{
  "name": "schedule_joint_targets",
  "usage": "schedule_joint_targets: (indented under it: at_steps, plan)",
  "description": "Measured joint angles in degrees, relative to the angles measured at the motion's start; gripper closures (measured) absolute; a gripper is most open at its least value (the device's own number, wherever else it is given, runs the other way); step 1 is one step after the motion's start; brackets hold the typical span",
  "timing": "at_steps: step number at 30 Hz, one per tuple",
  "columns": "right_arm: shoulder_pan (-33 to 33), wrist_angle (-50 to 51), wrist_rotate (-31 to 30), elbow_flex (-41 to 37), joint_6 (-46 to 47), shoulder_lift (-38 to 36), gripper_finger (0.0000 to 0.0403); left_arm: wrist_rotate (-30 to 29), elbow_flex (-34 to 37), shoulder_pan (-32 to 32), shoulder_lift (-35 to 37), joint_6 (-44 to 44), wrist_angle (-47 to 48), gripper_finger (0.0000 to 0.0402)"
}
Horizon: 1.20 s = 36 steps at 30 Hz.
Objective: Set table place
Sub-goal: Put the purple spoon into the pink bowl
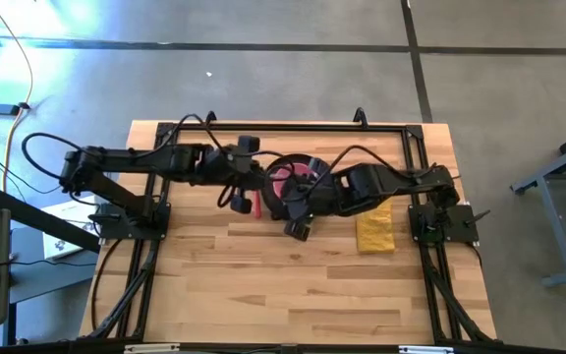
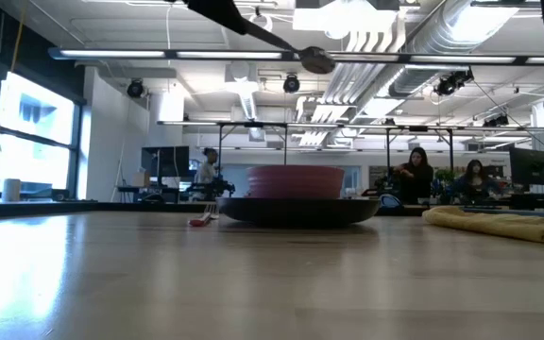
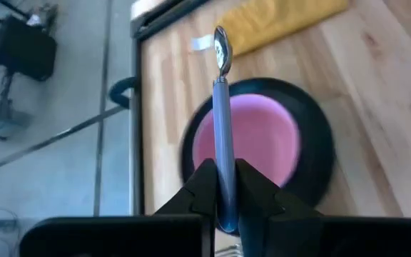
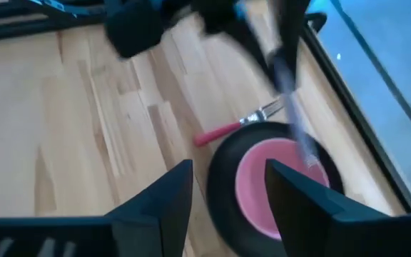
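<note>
A dark round plate lies on the table with a pink bowl standing in it. A pink-handled fork lies flat on the wood beside the plate, also seen in the high view. A folded yellow napkin lies flat to the plate's right. My left gripper is shut on a purple-handled metal spoon high above the bowl. My right gripper is open and empty, over the table just on the near side of the plate. My left gripper pinches the spoon's purple handle between its two fingers. The spoon lies along the fingers and sticks out past them, its metal bowl end farthest out. It is lifted clear, slanting down over the plate in the low view.
The black rail frame runs along the table's far edge just behind the plate. Bare wood lies across the table's near half. People sit at desks in the room beyond the table.
</note>
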State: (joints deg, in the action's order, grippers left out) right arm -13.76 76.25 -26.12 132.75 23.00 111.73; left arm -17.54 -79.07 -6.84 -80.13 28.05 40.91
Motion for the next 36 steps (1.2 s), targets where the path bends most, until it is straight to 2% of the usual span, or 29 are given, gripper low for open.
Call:
schedule_joint_targets:
  at_steps: [3,7,14,21,25,29,36]
  plan:
    - [0.2,1.0,-0.2,2.2,-0.9,0.1,0.0233,-0.2,-0.1,0.1,-1.3,0.0,-0.9,0.0387]
    - [0.2,0.9,-0.6,1.3,-0.9,-2.0,0.0233,-2.0,-0.1,0.0,-3.8,1.2,0.8,0.0387]
    - [-0.2,3.2,-5.4,1.6,-0.3,-5.3,0.0233,-5.2,0.1,0.0,-13.1,4.1,2.6,0.0387]
    - [-0.3,9.9,-6.9,1.5,3.9,-8.0,0.0233,-9.3,0.1,0.0,-21.0,7.6,1.9,0.0387]
    - [-0.6,13.9,-8.0,1.5,5.9,-8.3,0.0234,-11.7,0.1,0.0,-23.0,9.4,0.9,0.0387]
    - [-0.5,13.7,-8.0,1.4,5.4,-8.3,0.0234,-13.0,0.1,-0.4,-23.6,9.7,0.7,0.0387]
    - [-0.5,13.7,-8.2,1.4,4.8,-8.3,0.0234,-12.9,0.1,-1.7,-23.7,9.6,0.8,0.0387]
